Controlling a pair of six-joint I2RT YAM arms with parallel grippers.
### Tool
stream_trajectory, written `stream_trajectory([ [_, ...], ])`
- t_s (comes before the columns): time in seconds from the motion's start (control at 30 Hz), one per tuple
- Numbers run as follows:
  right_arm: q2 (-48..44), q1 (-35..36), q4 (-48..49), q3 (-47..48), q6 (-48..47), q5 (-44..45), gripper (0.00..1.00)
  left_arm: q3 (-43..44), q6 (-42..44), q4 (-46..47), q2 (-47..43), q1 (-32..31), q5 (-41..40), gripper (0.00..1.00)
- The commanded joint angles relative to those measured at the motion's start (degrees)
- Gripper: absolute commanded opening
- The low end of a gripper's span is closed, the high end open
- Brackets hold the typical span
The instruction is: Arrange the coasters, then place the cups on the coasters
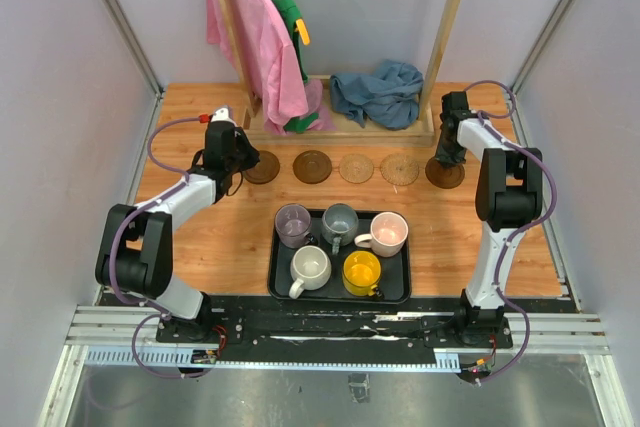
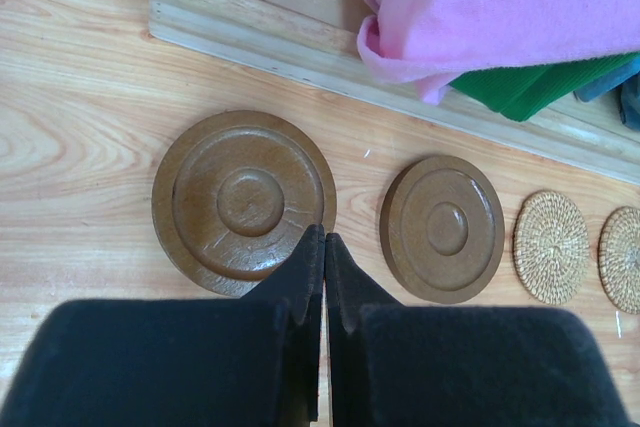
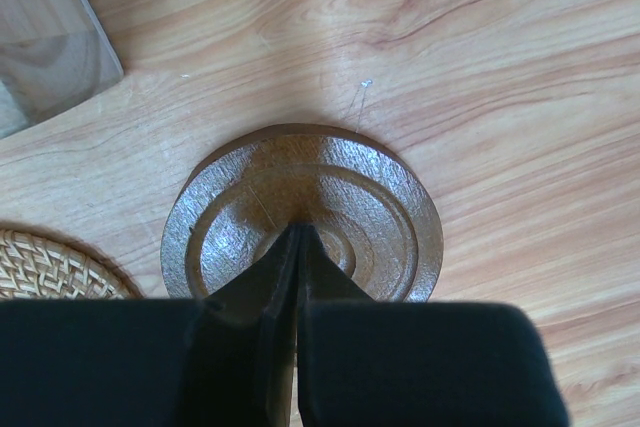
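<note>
Coasters [image 1: 356, 168], five, in one row across the far half of the wooden table [image 1: 210, 237], between the black tray [image 1: 273, 272] and the base of a clothes rack [image 1: 345, 132]. Order from the left: dark brown, dark brown, tan woven, tan woven, dark brown. All lie flat and apart from one another.

Cups [image 1: 340, 224], five, all upright in the tray: purple, grey-blue and pink along the back, cream and yellow in front. None is on a coaster.

Left gripper [image 2: 323, 237]: fingers clenched together on nothing, tips over the near rim of the leftmost coaster [image 2: 245, 197]. They hang clear of the disc.

Right gripper [image 3: 299, 232]: fingers likewise pressed tight and empty, tips over the middle of the rightmost coaster [image 3: 330, 182]. Contact is uncertain.

Step in hand, by my reckoning: the arranging, near its close, with the right arm trimming an end disc of the row and the left held still above the table.

Next move, as judged: lift clear of the row, part the fingers, reach to the tray and take a cup by rim or handle. The cups stand close together, so an outer one looks the easier first pick, carried to the coaster on that arm's own side.
</note>
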Motion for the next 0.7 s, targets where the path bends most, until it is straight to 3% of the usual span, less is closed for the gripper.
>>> stream_trajectory([
  [0.0,0.55,-0.51,-0.72,-1.97,-0.3,-2.26,0.01,0.44,0.56,0.28,0.55,0.3,-0.44,0.01],
  [0.67,-19.18,2.6,1.27,-5.38,-2.63,-3.57,0.04,-0.27,2.08,5.21,1.79,0.3,0.32,0.0],
])
